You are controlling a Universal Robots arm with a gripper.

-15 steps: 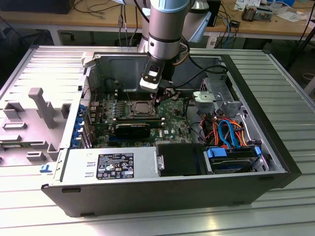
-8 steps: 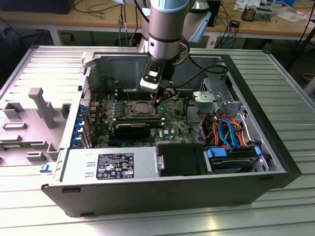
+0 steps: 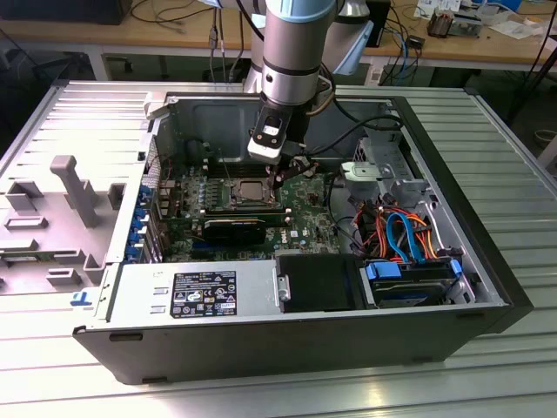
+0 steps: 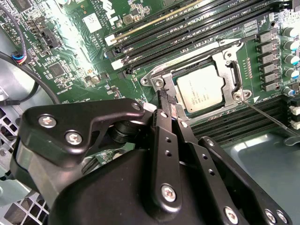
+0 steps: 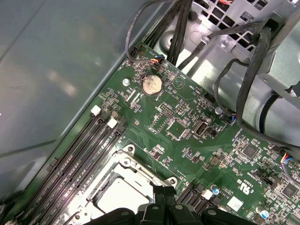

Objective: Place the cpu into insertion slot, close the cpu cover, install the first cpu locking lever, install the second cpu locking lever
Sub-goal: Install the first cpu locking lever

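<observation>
Electronics lab: wooden workbench (image 3: 96, 37) strewn with cables (image 3: 402, 42), opened computer case (image 3: 261, 341) on aluminium table (image 3: 513, 366).

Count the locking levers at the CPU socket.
2. One lever runs along the cpu cover edge beside the memory slots; the other lever juts out from the opposite corner. The end effector may hide more.

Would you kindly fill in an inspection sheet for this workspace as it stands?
Surface: ribbed metal table bearing an open computer case.
Job's things: cpu seated; cover lying flat around it.
Clutter: grey plastic tray at the exterior view's left.
Gripper: gripper shut, tips at the cover's corner.
Cables: orange and blue cables beside the drive.
Surroundings: wooden bench behind.
</observation>
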